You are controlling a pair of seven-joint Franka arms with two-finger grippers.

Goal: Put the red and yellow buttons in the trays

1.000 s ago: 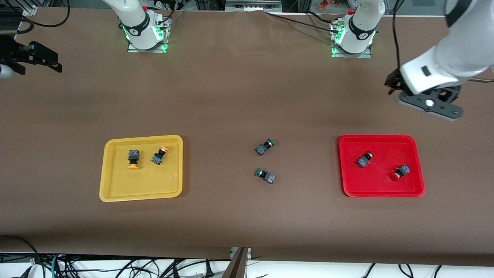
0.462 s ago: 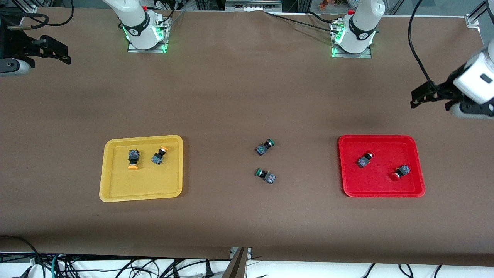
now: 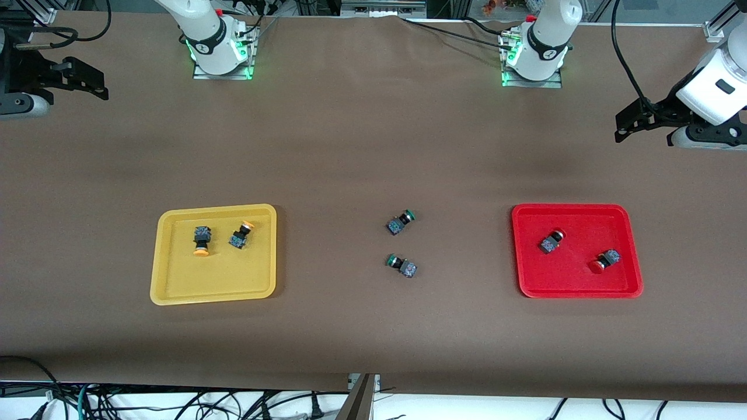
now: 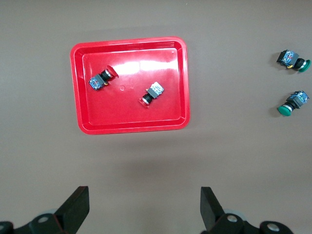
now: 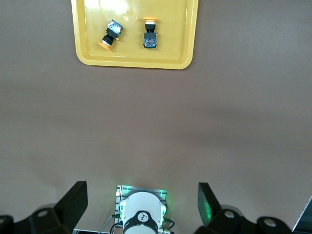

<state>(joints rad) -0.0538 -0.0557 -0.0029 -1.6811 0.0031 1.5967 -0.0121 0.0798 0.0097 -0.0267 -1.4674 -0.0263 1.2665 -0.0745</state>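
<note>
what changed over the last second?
The left gripper drew away from above the red tray toward its end of the table, empty, fingers open. The right gripper shifted slightly at its own end, open too. Nothing was gripped or released. Both red buttons, both yellow buttons in the yellow tray and the two green buttons stayed put.

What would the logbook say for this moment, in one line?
red buttons: in red tray | yellow buttons: in yellow tray | left gripper, right gripper: open, empty
</note>
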